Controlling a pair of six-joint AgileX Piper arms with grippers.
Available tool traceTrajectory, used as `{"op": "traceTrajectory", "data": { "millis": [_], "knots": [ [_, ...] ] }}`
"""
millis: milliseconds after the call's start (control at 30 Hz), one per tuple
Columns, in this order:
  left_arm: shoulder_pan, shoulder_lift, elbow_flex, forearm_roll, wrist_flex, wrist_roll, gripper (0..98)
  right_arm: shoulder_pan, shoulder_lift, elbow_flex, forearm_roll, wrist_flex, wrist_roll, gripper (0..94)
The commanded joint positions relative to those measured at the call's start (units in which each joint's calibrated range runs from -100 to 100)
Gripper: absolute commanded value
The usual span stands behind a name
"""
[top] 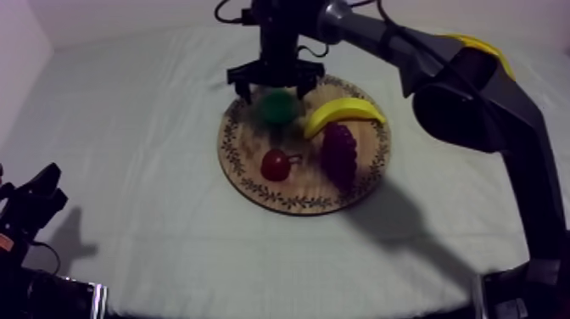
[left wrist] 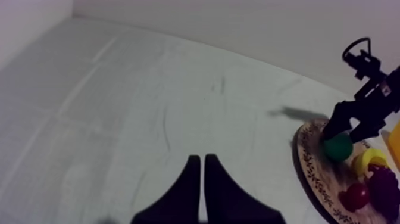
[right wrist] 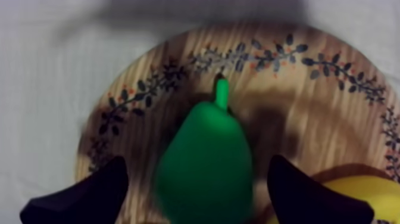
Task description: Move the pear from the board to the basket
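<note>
The round board [top: 254, 182] sits on the table [top: 127, 153], about midway across and a little toward the far side. Four pieces of fruit lie on it. The pear [top: 277, 108] is at the far left of the board, with its stem pointing toward the rim. The banana [top: 343, 112] lies at the far right, just beside the pear. The grapes [top: 339, 153] are in front of the banana, on the right half. The small red fruit [top: 275, 165] is left of the grapes, in front of the pear. The right gripper [top: 274, 93] hangs over the pear, one finger on each side of it. The left gripper [left wrist: 200, 161] sits low at the near left of the table, well apart from the board.
</note>
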Motion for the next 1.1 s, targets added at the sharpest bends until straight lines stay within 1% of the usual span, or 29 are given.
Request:
{"op": "traceTrajectory", "data": {
  "millis": [0, 67, 133, 333, 467, 600, 767, 1067],
  "knots": [
    [0.00, 0.02, -0.02, 0.01, 0.00, -0.02, 0.1, 0.05, 2.63, -1.32, 0.14, 0.31, -0.11, 68.7],
    [0.00, 0.02, -0.02, 0.01, 0.00, -0.02, 0.1, 0.23, 3.74, -2.22, 0.29, 0.40, -0.11, 65.8],
    [0.00, 0.02, -0.02, 0.01, 0.00, -0.02, 0.1, 0.39, 4.54, -3.05, 0.58, 0.44, 0.10, 61.0],
    [0.00, 0.02, -0.02, 0.01, 0.00, -0.02, 0.1, 0.52, 5.02, -3.59, 1.83, -0.03, 1.59, 41.0],
    [0.00, 0.02, -0.02, 0.01, 0.00, -0.02, 0.1, 0.54, 3.49, -1.97, 2.07, -0.42, 2.20, 34.4],
    [0.00, 0.02, -0.02, 0.01, 0.00, -0.02, 0.1, 0.44, -0.07, 1.32, 2.16, -0.56, 2.38, 32.8],
    [0.00, 0.02, -0.02, 0.01, 0.00, -0.02, 0.1, 0.35, -7.98, 5.92, 2.30, 0.02, 2.48, 32.5],
    [0.00, 0.02, -0.02, 0.01, 0.00, -0.02, 0.1, 0.62, -26.91, 12.85, 2.06, 3.95, 3.61, 31.7]
  ]
}}
